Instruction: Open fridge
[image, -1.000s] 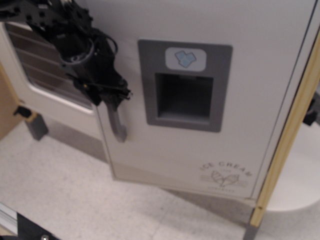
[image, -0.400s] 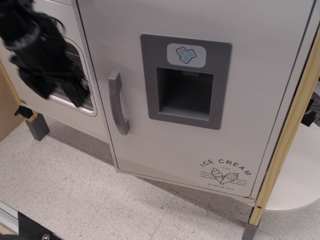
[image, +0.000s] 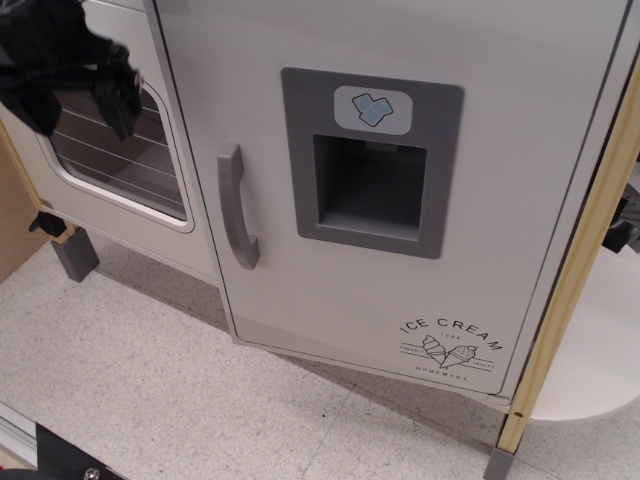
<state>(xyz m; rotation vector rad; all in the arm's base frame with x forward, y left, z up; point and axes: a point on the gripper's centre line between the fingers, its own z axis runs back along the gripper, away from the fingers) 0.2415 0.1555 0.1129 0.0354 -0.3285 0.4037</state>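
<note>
Hovering tool (image: 100, 85) upper left, well apart from fridge (image: 400, 190) handle (image: 236, 207).

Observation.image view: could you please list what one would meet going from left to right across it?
gripper → oven door window → grey handle → ice-dispenser panel → ICE CREAM logo → wooden edge strip

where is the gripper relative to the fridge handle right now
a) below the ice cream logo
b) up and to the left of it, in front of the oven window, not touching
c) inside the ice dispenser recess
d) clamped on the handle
b, the black gripper sits at the upper left over the oven window, clear of the grey bar handle on the fridge.
</note>
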